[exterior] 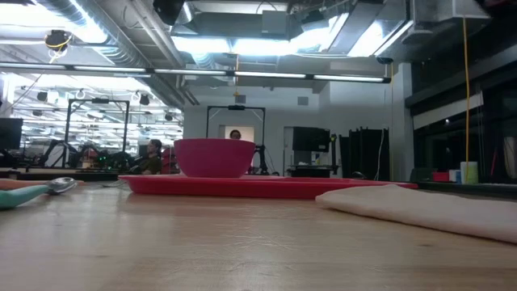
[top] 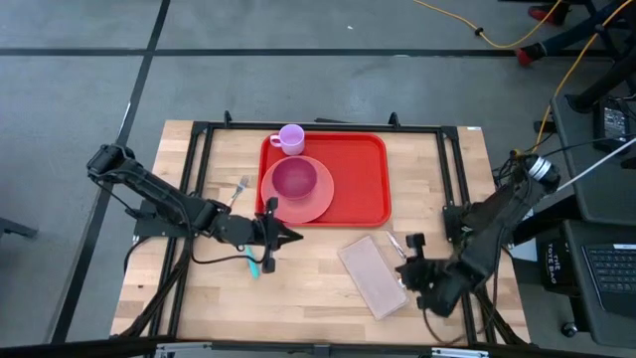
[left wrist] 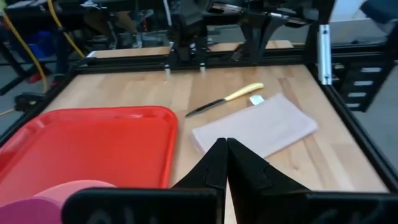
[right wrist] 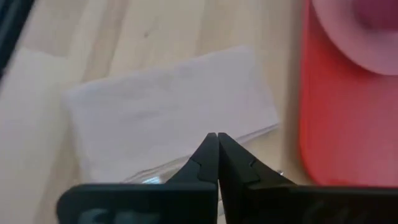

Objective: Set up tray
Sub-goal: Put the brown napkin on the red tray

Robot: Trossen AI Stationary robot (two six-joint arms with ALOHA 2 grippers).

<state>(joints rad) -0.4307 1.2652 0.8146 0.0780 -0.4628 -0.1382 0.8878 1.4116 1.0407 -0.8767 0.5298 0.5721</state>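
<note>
The red tray lay in the upper middle of the high view, on the far half of the wooden table. It carried a pink plate with a magenta bowl on its left part, and a lilac cup at its upper left corner.

The greatest risk, as I judged it, lay with the tray itself: the left gripper sat just below the tray's lower left corner, fingers pressed together and holding nothing, and a careless sweep could have nudged the rim or tipped the bowl. The folded napkin, lower right of centre, could have crumpled or slid if pinched by one edge. The right gripper hung beside it, fingers likewise closed on nothing. The knife, thin and flat beside the napkin, could have slipped from a grasp, as could the teal spoon and the fork left of the tray.

The table was pale wood in a black metal frame, standing on a grey floor with a yellow cable at upper right. In the low view the room behind was a large workshop with ceiling lights and a person at middle left.
</note>
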